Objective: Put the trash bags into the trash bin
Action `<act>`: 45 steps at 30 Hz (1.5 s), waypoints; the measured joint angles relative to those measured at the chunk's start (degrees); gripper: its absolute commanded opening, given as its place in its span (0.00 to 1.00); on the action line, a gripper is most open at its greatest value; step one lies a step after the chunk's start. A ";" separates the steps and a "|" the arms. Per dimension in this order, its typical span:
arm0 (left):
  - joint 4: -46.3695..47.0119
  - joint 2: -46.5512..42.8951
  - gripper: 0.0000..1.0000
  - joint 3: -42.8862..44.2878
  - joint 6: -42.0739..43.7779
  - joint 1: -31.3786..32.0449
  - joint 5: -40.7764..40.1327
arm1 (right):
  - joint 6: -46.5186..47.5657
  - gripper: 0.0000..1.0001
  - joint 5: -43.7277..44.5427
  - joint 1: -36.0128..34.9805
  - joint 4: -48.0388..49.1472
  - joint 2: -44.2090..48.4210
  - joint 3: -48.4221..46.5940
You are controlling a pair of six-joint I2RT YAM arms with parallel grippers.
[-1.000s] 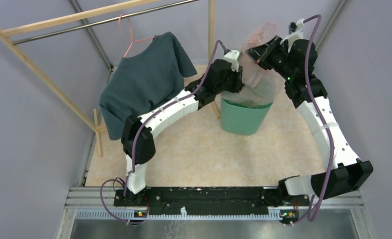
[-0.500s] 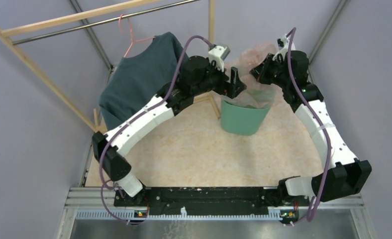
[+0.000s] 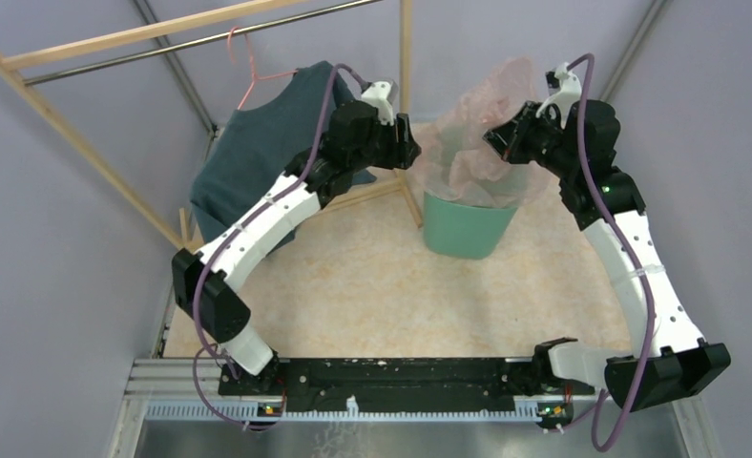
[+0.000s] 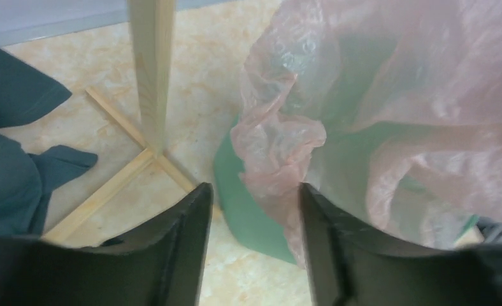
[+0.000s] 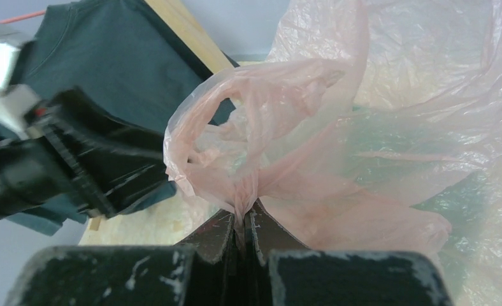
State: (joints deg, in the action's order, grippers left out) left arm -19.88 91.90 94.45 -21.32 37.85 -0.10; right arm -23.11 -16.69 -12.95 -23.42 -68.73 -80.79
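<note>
The thin, wrinkled, translucent pale-pink plastic trash bag [image 3: 468, 143] is held up just right of centre at the back of the scene. Its lower folds are draped into and over the mint-green, taper-sided plastic trash bin [image 3: 463, 229], which stands upright on the mottled beige floor [image 3: 372, 286]. Most of the film is seen above the rim; how much lies inside cannot be told.

A gathered twist of the trash bag's upper edge is pinched between the closed jaws of the right gripper [image 5: 243, 223], above the bin and on the bag's right side. The left gripper [image 4: 253, 191] is set just left of the bag, its jaws spread wide and nothing clamped between them. A crumpled fold of film hangs just beyond its fingertips, with the bin's left wall below.

The bag's long axis is judged to run downward from the pinch to the bin mouth, so the loose film would need to be pressed straight down. The left gripper is the nearer to that loose fold.

An upright post of the light wooden rack [image 4: 150, 70] stands just left of the bin. A dark teal shirt [image 3: 258, 162] is hung further left.
</note>
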 measured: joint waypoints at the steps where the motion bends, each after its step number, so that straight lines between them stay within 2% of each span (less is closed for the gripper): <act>1: -0.26 1.29 0.34 0.33 -0.42 0.02 0.68 | 0.00 0.00 -0.37 0.00 -0.20 0.04 0.00; 5: -0.63 6.38 0.15 2.95 -0.74 1.70 2.84 | 0.00 0.00 -1.40 0.00 -0.87 0.04 0.00; 15: 1.18 12.76 0.15 10.29 -0.02 11.96 0.17 | -1.20 0.00 -4.83 0.00 0.15 -0.59 0.94; 17: 0.98 14.19 0.21 10.25 -0.46 12.11 -0.02 | -1.79 0.00 -6.16 0.00 0.26 -1.60 1.40; 23: 0.15 13.79 0.51 5.05 -0.26 10.91 -1.68 | -1.84 0.00 -8.90 0.00 -2.12 -5.64 1.68; 27: -0.90 8.48 0.77 1.16 1.11 10.73 -2.12 | 0.52 0.00 -9.75 -0.09 -8.94 -8.39 -0.44; 29: -1.27 3.98 0.85 -0.90 1.64 10.75 -2.10 | 2.36 0.00 -10.01 -0.61 -12.81 -10.56 -3.15; 35: -0.15 -11.47 0.91 -4.28 1.68 10.78 -1.38 | 7.41 0.00 -6.64 -4.98 -21.53 -17.00 -7.63; 40: 0.66 -18.88 0.94 -6.08 1.70 10.78 -1.97 | 9.27 0.00 -2.86 -7.37 -25.97 -20.46 -6.34; 45: -0.15 -24.39 0.95 -13.07 1.40 10.78 -3.67 | 11.21 0.00 -4.28 -7.41 -27.50 -20.68 -2.10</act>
State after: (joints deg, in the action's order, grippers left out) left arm -20.03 67.51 81.38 -19.92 48.62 -3.77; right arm -11.90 -20.97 -20.36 -50.92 -89.41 -82.89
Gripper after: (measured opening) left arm 0.944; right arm 0.006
